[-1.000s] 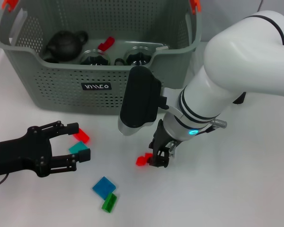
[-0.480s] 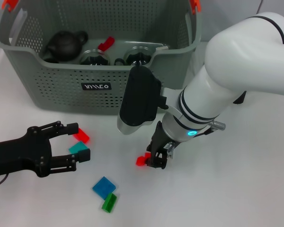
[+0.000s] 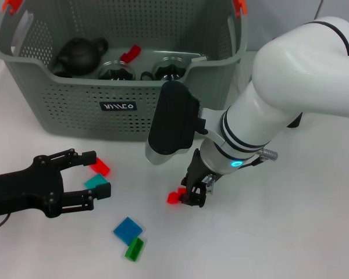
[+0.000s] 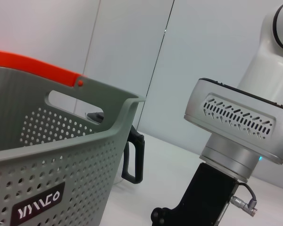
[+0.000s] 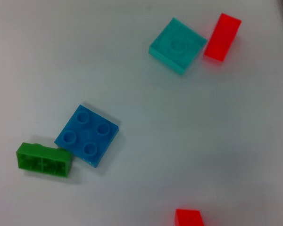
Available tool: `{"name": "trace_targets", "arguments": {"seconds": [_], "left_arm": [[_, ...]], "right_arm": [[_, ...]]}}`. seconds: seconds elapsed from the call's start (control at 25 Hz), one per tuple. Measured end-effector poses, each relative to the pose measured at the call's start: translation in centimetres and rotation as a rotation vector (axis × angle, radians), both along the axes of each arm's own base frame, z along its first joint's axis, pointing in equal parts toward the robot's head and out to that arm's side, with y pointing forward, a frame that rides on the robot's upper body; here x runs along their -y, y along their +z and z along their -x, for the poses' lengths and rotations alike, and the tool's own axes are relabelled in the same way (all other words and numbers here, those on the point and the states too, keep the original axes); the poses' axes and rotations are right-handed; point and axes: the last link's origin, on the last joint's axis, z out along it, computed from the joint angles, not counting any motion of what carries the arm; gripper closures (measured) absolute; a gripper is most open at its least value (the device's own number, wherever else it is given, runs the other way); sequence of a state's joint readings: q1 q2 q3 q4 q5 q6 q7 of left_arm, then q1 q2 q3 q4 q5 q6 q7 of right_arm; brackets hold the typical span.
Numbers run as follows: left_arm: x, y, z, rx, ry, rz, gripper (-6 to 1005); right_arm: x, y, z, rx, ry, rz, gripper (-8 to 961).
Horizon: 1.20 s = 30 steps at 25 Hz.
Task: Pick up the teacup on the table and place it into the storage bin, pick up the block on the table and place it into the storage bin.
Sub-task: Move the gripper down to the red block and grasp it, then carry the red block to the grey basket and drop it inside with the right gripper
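Note:
The grey-green storage bin [image 3: 75, 104] stands at the back and also shows in the left wrist view [image 4: 61, 155]. Two teacups [image 3: 116, 71] [image 3: 170, 68] stand inside it, and I see none on the table. A small red block [image 3: 174, 197] [image 5: 188, 217] lies on the table, touching the left side of my right gripper [image 3: 192, 196], which is low over the table. My left gripper [image 3: 98, 174] rests open at the left. A teal block [image 3: 95, 181] [image 5: 178, 44] lies below its fingers, with a red block [image 3: 100, 167] [image 5: 221, 36] beside it.
A black teapot [image 3: 78, 55] and a red piece [image 3: 130, 54] lie in the bin. A blue block [image 3: 128, 229] [image 5: 87, 135] and a green block [image 3: 134, 249] [image 5: 42, 159] lie at the front. My right arm's wrist [image 4: 236, 117] hangs beside the bin.
My right gripper has closed further, at the small red block. The left gripper and the blocks have not moved.

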State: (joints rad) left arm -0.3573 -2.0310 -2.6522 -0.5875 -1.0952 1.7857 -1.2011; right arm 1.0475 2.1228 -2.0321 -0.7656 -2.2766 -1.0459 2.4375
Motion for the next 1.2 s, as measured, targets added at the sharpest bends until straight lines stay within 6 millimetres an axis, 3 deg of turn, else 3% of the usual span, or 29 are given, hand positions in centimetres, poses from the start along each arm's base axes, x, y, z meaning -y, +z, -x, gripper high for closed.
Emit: {"name": "trace_targets", "arguments": {"seconds": [0.8,1.2], "left_arm": [[0.0,0.0,0.1,-0.002,0.003,-0.002,145],[0.0,0.0,0.1,-0.002,0.002,-0.001,144]], "right_arm": [[0.2,-0.1,0.2,-0.006,-0.027,0.009,751],[-0.3,1.5,0.7,-0.049,-0.068,0.008,752]]}}
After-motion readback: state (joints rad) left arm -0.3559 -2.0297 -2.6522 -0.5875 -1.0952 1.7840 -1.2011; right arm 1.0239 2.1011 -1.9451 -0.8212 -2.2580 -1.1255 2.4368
